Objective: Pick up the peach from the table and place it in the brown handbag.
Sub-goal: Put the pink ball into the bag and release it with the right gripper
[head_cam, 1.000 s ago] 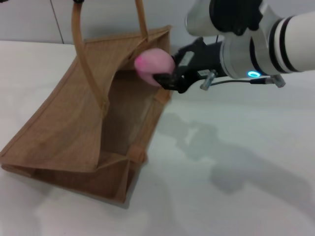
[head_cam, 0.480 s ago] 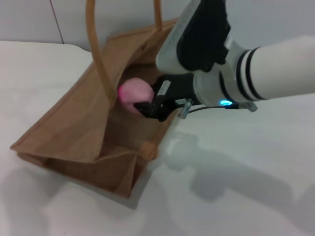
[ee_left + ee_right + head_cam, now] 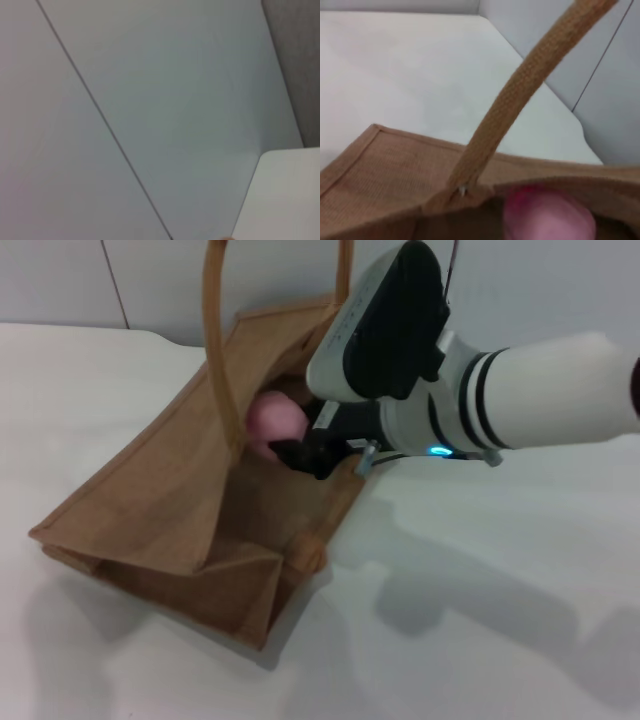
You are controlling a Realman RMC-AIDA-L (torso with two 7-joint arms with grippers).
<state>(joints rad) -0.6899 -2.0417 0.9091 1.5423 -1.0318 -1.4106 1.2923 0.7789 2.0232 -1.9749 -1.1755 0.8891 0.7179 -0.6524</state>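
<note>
The brown handbag [image 3: 170, 505] stands open on the white table [image 3: 480, 640], its handles upright. My right gripper [image 3: 292, 452] reaches into the bag's mouth from the right and is shut on the pink peach [image 3: 275, 420], held inside the opening just below the rim. In the right wrist view the peach [image 3: 547, 215] shows just this side of the bag's rim [image 3: 395, 165], with one handle [image 3: 520, 95] rising beyond it. My left gripper is out of view; its wrist view shows only a wall and a table corner [image 3: 280, 195].
The bag's near handle [image 3: 222, 370] rises just left of the peach. The far handle [image 3: 345, 270] stands behind my right arm [image 3: 520, 390]. Bare table lies to the right and front of the bag.
My right gripper has carried the peach leftward and down, from the bag's far rim into its opening. The bag has shifted slightly to the right in the head view.
</note>
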